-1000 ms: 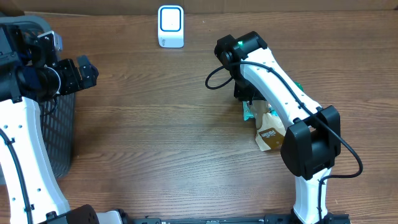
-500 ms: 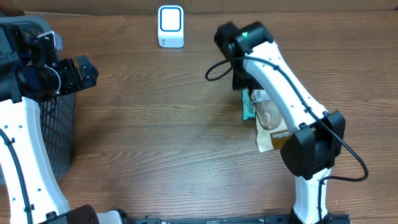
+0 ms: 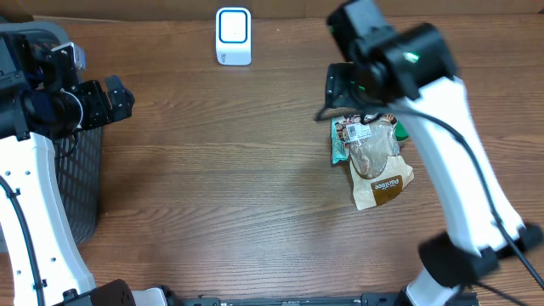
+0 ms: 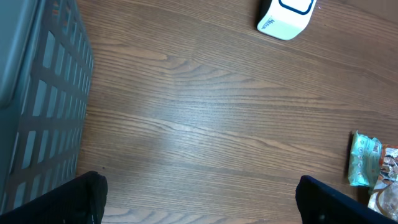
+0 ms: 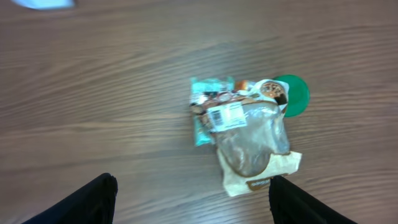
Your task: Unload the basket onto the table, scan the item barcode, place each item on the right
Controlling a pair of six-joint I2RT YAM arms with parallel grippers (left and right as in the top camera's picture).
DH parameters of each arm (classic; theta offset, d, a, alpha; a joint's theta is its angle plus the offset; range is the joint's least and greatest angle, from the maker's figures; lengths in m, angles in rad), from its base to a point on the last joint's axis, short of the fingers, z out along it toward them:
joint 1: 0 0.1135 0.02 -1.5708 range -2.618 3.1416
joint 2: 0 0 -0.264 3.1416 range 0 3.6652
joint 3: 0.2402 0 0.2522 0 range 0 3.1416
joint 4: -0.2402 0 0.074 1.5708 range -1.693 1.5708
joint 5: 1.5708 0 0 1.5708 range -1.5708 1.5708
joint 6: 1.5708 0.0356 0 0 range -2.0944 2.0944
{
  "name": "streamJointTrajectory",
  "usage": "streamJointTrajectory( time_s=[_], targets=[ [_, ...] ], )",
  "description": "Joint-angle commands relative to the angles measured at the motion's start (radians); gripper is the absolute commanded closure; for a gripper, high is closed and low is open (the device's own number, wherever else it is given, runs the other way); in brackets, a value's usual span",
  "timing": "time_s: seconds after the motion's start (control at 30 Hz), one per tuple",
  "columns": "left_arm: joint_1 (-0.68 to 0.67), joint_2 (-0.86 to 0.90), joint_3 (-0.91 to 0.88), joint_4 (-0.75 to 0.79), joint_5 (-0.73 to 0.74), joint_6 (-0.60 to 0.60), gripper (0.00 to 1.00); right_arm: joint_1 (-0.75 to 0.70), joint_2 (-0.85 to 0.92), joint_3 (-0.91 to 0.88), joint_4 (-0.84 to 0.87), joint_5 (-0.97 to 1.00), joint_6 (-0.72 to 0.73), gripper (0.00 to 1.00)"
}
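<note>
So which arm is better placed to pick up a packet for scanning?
Right. The right claw, open, hangs over the snack packets; the left claw sits far off beside the basket.

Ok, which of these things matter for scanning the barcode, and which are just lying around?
For the job: white scanner, clear snack bag with the barcode label.
Just lying about: teal packet, green disc, mesh basket.

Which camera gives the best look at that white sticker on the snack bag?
The right wrist view: the white sticker lies unobstructed near the frame's middle on the snack bag, though blurred. The overhead view shows it smaller, close under the right arm. The left wrist view catches only the pile's edge, sticker not discernible.
</note>
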Motion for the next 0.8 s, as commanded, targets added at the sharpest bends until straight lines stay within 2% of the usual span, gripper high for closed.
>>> streamJointTrajectory(
  time_s=[0.0,0.03,0.07,0.1,0.13,0.4,0.77],
  targets=[
    [-0.001,-0.001,0.013,0.000,0.001,0.015,0.00,-0.007,-0.124,0.031,0.001,-0.085,-0.031,0.23],
    [-0.001,-0.001,0.013,0.000,0.001,0.015,0.00,-0.008,-0.156,0.031,0.001,-0.086,-0.031,0.20],
    [-0.001,-0.001,0.013,0.000,0.001,0.015,0.01,-0.007,-0.185,0.031,0.001,-0.086,-0.031,0.08],
    [-0.001,-0.001,0.013,0.000,0.001,0.015,0.00,-0.008,-0.216,0.031,0.001,-0.086,-0.031,0.02],
    [-0.001,-0.001,0.013,0.000,0.001,0.015,0.00,-0.008,-0.243,0.031,0.001,-0.086,-0.031,0.00],
    [-0.001,-0.001,0.013,0.000,0.001,0.015,0.00,-0.008,-0.436,0.031,0.001,-0.085,-0.030,0.00],
    [-0.001,-0.001,0.013,0.000,0.001,0.015,0.00,-0.008,-0.528,0.030,0.001,-0.051,-0.031,0.00]
  ],
)
